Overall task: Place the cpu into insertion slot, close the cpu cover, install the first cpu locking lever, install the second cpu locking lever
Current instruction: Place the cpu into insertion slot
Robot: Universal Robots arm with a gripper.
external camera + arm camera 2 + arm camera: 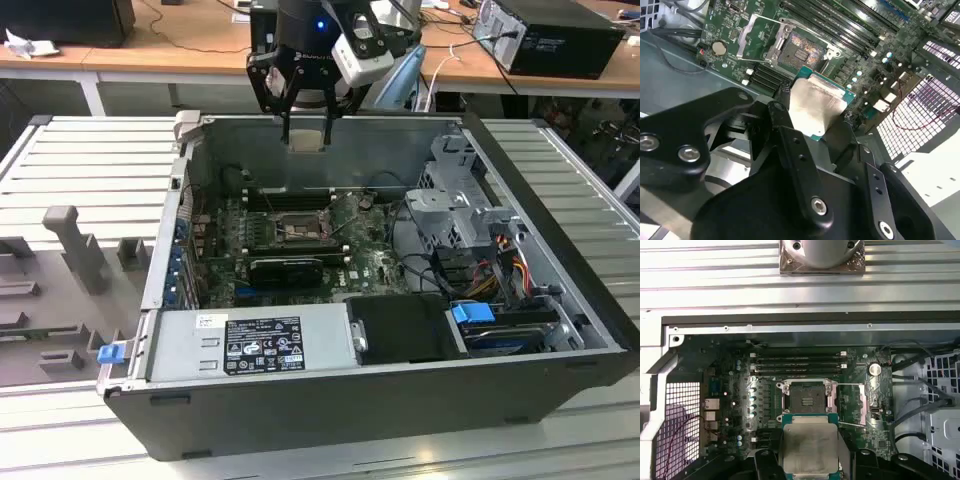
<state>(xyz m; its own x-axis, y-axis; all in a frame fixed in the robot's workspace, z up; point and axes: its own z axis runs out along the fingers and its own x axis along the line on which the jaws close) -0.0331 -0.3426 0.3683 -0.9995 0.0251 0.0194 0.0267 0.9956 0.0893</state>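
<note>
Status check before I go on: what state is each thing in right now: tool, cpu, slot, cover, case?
tool: shut on the cpu, above the case.
cpu: gripped, held over the board, not seated.
insertion slot: empty, uncovered.
cpu cover: swung open, standing beside the slot.
computer case: lying on its side, side panel off.

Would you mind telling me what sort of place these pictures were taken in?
Probably a robotics or electronics lab: an opened desktop computer case lies on a slotted aluminium table, wooden desks behind carry another computer, and the gripper holds the cpu above the case.
</note>
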